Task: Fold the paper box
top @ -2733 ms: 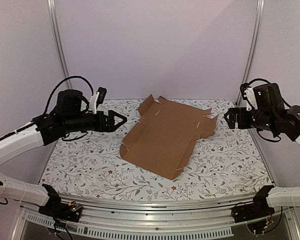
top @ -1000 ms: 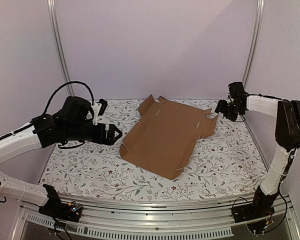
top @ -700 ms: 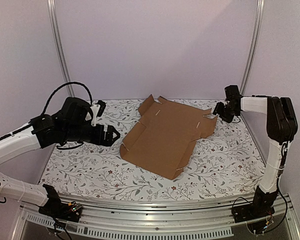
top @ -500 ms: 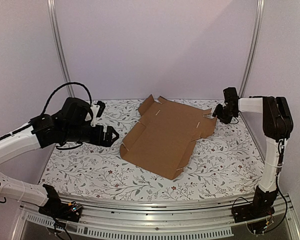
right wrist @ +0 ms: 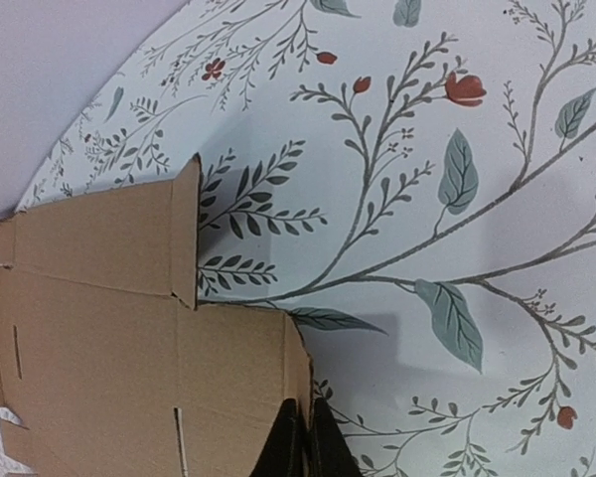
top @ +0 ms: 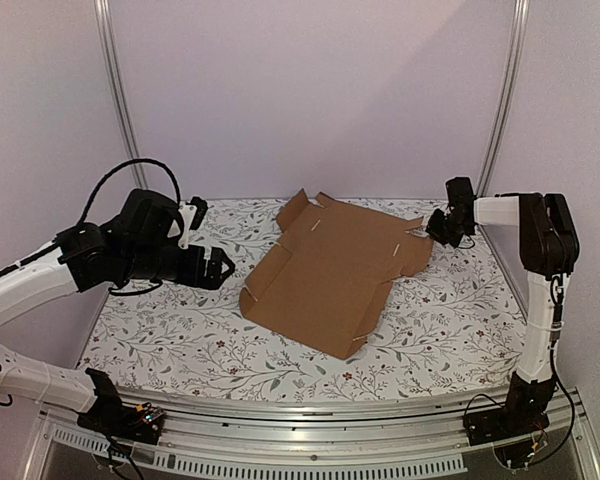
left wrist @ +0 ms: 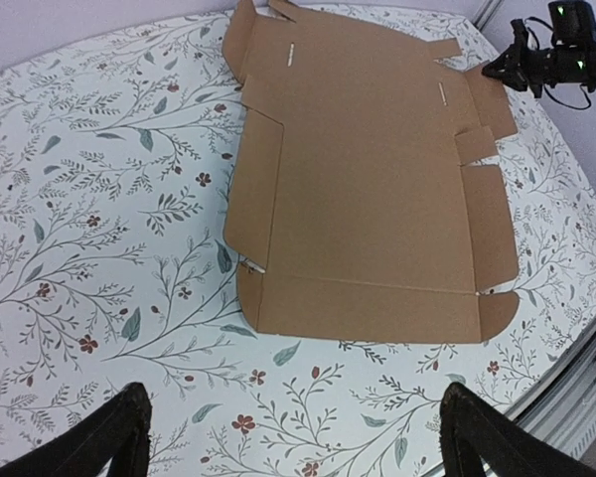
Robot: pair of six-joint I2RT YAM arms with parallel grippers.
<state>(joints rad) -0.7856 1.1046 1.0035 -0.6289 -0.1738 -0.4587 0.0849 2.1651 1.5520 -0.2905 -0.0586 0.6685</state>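
The right hand [right wrist: 300, 442] pinches shut on a corner flap [right wrist: 238, 378] of the paper box [top: 330, 275]. The left hand [left wrist: 296, 437] is wide open and empty. Next, lift that flap.

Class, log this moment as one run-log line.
left gripper: open, off paper box | right gripper: shut on its far-right flap | fold: not started

- Paper box [right wrist: 99, 328], right wrist view: cut off by the left and lower edges; only one corner section was shown.
- Right end effector [right wrist: 300, 442], same view: only the fingertips were visible, the rest lost below the frame. Overhead it was too small and dark to separate the jaws.
- Left end effector [left wrist: 298, 442], left wrist view: fingers [left wrist: 114, 437] were stubs at the bottom edge, their bodies cut off.
- Box underside: hidden against the surface [top: 460, 320].
- Left arm [top: 30, 285]: cropped at the overhead view's left edge.
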